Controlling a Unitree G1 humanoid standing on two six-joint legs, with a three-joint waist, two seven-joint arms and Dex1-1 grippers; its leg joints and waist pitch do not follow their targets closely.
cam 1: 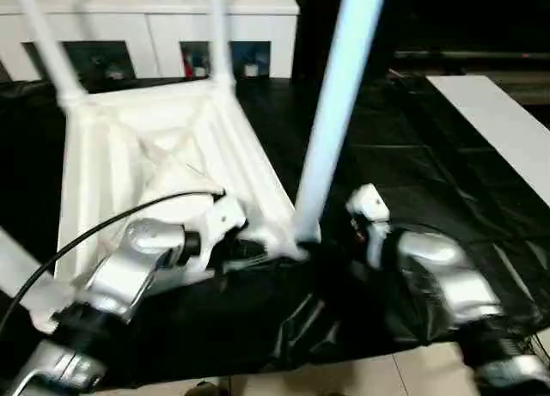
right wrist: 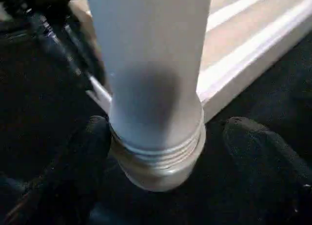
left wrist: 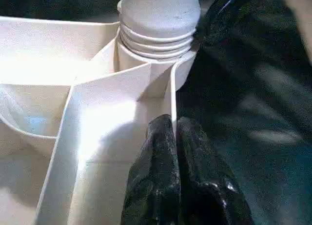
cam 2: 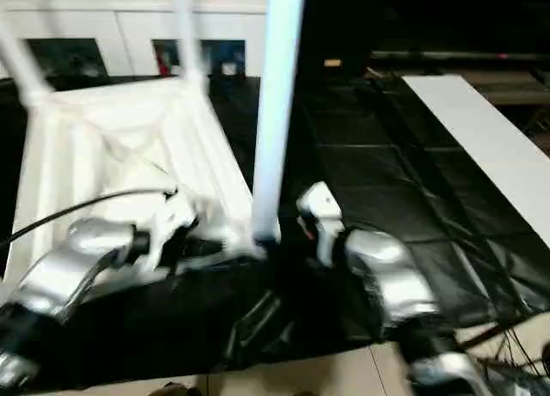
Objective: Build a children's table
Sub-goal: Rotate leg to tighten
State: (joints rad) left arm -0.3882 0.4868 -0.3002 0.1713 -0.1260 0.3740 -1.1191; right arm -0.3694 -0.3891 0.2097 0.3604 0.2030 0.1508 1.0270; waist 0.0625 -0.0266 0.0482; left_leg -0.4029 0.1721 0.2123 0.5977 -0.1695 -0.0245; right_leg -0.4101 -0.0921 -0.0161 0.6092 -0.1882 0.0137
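- The tabletop [cam 1: 163,147] is lying upside down on the black sheet [cam 1: 412,181] that is covering the counter, with its ribbed underside facing up; in the head view it is sitting at about 10 o'clock from the middle.
- Three white legs are standing up from its corner sockets: the near leg [cam 1: 331,112] at the corner closest to the robot, and two far legs [cam 1: 47,44] [cam 1: 219,35] at about 11 and 12 o'clock.
- The near leg's threaded end is sitting in its rounded socket [left wrist: 156,44], with some thread rings showing above the rim.
- The left tool [left wrist: 178,156] is resting with its two black fingers closed on a thin rib of the underside just beside that socket.
- The right tool [right wrist: 161,152] is standing with its fingers [right wrist: 85,161] wide apart, one on each side of the base of the near leg; I cannot tell if they are touching the leg.
- A white cabinet [cam 1: 146,22] with glass-fronted compartments is standing behind the counter at 12 o'clock.
- A white board [cam 1: 498,125] is lying on the black sheet at about 2 o'clock.
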